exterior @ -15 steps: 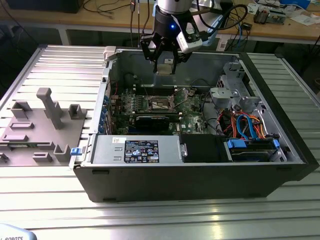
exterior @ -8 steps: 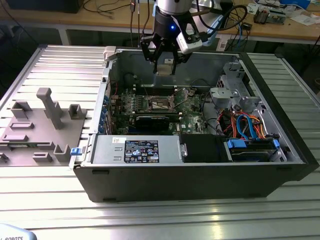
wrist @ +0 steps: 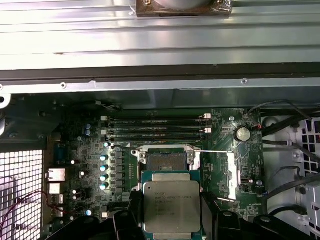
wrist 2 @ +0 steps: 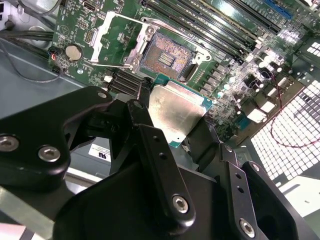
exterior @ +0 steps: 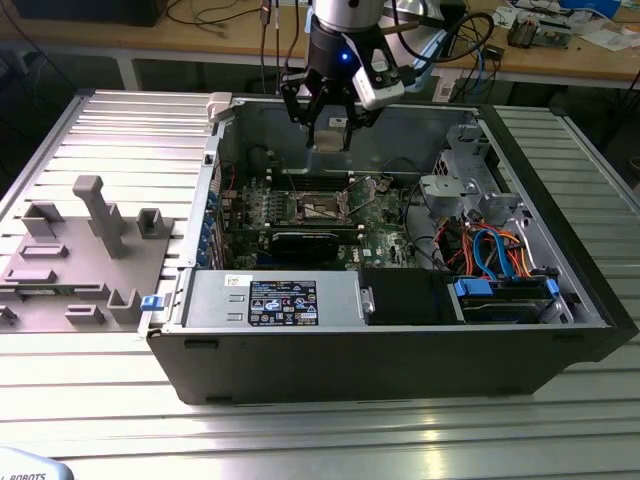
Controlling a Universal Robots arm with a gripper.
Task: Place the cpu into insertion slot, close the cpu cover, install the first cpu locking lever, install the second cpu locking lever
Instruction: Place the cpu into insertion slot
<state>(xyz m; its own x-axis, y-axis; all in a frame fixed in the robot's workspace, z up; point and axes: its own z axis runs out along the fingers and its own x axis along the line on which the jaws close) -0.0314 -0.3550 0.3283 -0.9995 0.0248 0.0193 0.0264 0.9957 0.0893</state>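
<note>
Gripper (exterior: 330, 138) is at the upper middle of the exterior view, over the open computer case (exterior: 400, 350). Jaws are clamped on the cpu (wrist: 171, 205). Black fingers (wrist 2: 155, 150) hide its side edges in both wrist views. Cpu is held off the motherboard (exterior: 380, 215), above the insertion slot (wrist 2: 166, 59), whose dark centre is exposed. Cpu cover (wrist 2: 100, 37) is flipped open beside the slot.

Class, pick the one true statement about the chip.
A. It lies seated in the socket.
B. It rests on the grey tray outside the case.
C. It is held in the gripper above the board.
C: the chip sits clamped in the gripper, while the socket is bare and its cover stands open.
</note>
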